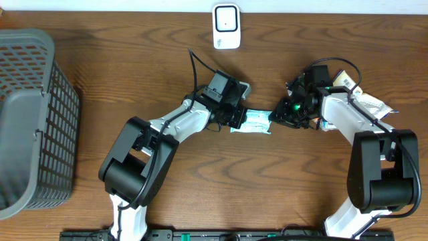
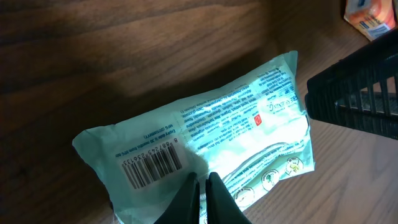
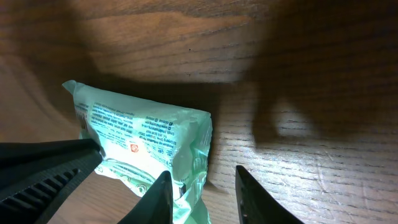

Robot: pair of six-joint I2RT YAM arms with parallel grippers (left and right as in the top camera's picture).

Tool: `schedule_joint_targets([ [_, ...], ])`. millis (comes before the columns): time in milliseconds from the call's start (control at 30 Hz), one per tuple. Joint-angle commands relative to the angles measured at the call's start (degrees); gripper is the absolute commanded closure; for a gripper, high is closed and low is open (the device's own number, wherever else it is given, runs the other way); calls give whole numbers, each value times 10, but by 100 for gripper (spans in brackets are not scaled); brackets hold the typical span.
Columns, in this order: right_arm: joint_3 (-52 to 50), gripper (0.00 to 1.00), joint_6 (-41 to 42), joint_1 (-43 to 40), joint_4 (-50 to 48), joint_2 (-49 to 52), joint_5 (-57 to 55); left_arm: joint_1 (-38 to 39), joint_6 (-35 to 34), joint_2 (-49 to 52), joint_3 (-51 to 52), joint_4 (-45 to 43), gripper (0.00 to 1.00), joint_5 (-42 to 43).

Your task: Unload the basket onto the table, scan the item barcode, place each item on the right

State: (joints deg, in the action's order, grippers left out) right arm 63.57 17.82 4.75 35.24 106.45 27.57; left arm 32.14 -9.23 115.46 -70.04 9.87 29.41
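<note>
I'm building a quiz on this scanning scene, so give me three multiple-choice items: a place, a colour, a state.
1. Seen from overhead, where is the grey basket? A far left; B centre; C far right.
2. What colour is the wipes pack? A red; B pale green; C black.
3. How are the left fingers? A wide apart; B out of view; C shut on the pack's edge.
Key: A, it fills the left side; B, its wrapper is pale green; C, they meet on its edge.

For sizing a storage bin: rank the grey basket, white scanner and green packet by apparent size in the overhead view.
1. grey basket, clearly largest.
2. white scanner and green packet: look alike; the packet's ends are covered, so unranked.
</note>
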Motion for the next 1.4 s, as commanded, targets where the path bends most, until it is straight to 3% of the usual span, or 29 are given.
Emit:
schedule_joint_targets([
  [0,-4,72,8,4,-1,5,13,-2,-26,35,7,1,92,-21],
  [333,-19,70,7,4,-45,5,45,-15,-91,59,7,3,93,-23],
  [733,-89,68,36,4,-125,5,61,-21,-96,59,7,15,93,-25],
  [1000,-164,68,103,7,-264,5,101,-21,-96,59,7,15,93,-25],
  [1300,-174,69,109,48,-299,5,105,-21,-96,59,7,14,93,-25],
  [1367,-174,73,115,51,-308,5,104,-21,-96,59,7,14,93,-25],
])
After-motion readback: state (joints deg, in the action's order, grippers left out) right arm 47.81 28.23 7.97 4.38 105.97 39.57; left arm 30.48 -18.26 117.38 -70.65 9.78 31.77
